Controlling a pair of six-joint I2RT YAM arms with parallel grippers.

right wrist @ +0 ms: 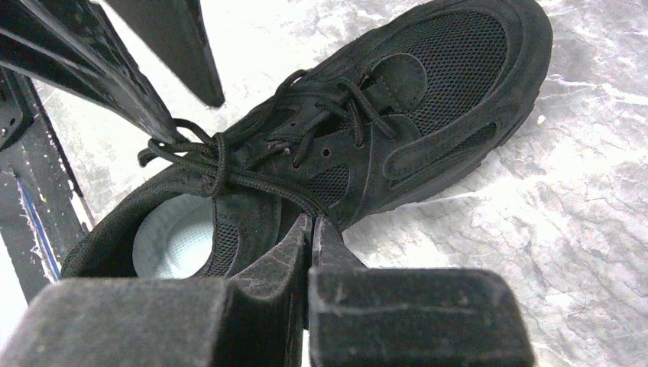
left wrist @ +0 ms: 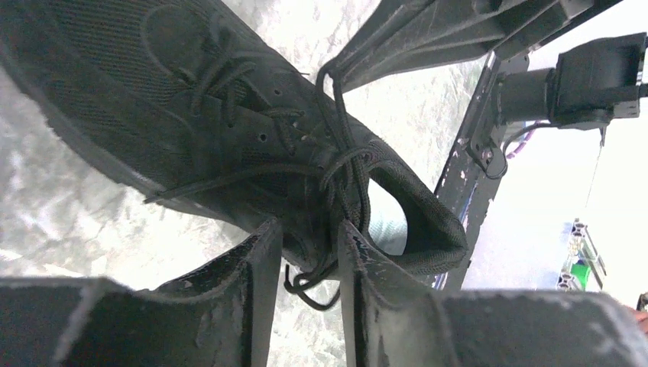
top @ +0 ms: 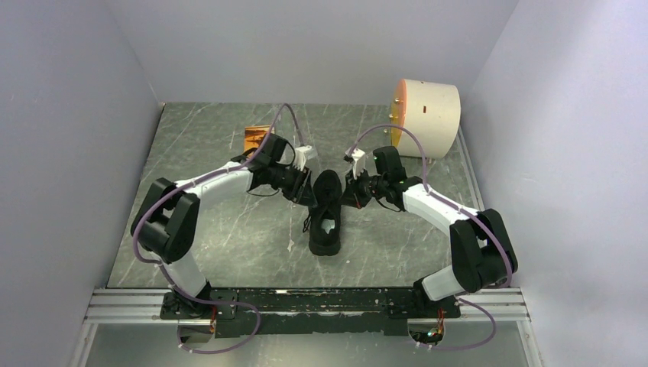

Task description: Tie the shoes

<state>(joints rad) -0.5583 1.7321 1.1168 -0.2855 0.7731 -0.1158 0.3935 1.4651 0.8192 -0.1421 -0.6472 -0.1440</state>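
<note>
The black sneaker [top: 326,214] lies at mid-table with its toe pointing away and its pale insole [right wrist: 177,241] showing. My left gripper [top: 308,191] is at the shoe's left side, with its jaws open. In the left wrist view [left wrist: 309,238], loose loops of black lace [left wrist: 317,287] hang between its fingers. My right gripper [top: 351,191] is at the shoe's right side. Its jaws [right wrist: 312,223] are shut on a lace strand [right wrist: 260,185] that runs from the crossed laces near the collar. Its tip also shows in the left wrist view [left wrist: 333,73].
A white cylinder with an orange face [top: 428,115] stands at the back right. A small orange-brown object [top: 256,138] lies at the back behind the left arm. Grey walls close in on both sides. A metal rail [top: 306,302] runs along the near edge.
</note>
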